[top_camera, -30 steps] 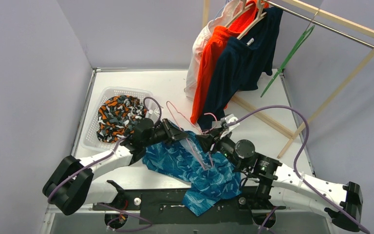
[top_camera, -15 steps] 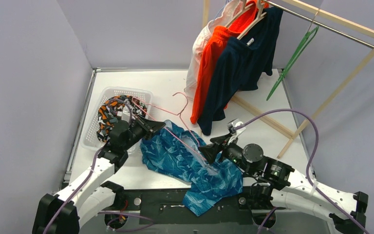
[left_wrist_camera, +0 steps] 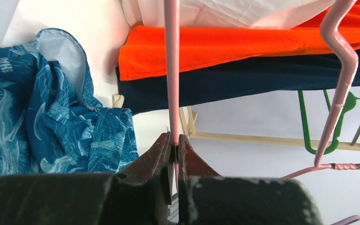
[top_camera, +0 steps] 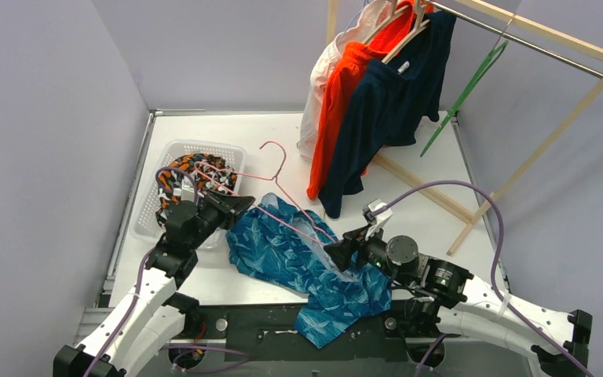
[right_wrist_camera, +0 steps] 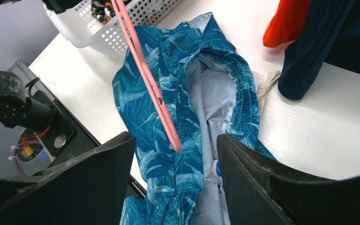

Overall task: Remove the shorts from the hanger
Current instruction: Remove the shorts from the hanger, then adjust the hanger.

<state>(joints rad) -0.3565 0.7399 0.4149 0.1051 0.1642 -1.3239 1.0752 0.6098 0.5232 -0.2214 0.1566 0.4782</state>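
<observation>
The teal-blue shorts [top_camera: 298, 263] lie crumpled on the table near the front edge. My left gripper [top_camera: 243, 204] is shut on a wire of the pink hanger [top_camera: 280, 162], next to the basket; the left wrist view shows the wire [left_wrist_camera: 171, 70] pinched between the jaw tips [left_wrist_camera: 175, 140]. My right gripper [top_camera: 334, 253] hangs open above the shorts [right_wrist_camera: 140, 103], with the hanger's lower end [right_wrist_camera: 143, 70] reaching between its fingers, untouched. Camouflage shorts [top_camera: 171, 193] sit in the basket. White [top_camera: 318, 86], orange [top_camera: 338, 102] and navy [top_camera: 392, 102] shorts hang on the rack.
A white mesh basket [top_camera: 204, 144] stands at the left of the table. The wooden clothes rack [top_camera: 534, 31] fills the back right, with an empty green hanger [top_camera: 463, 94] on its rail. Its base bar crosses the table behind the right arm.
My left gripper pulled back toward the basket, drawing the pink hanger up and left off the teal-blue shorts. My right gripper opened and backed away slightly to the right.
</observation>
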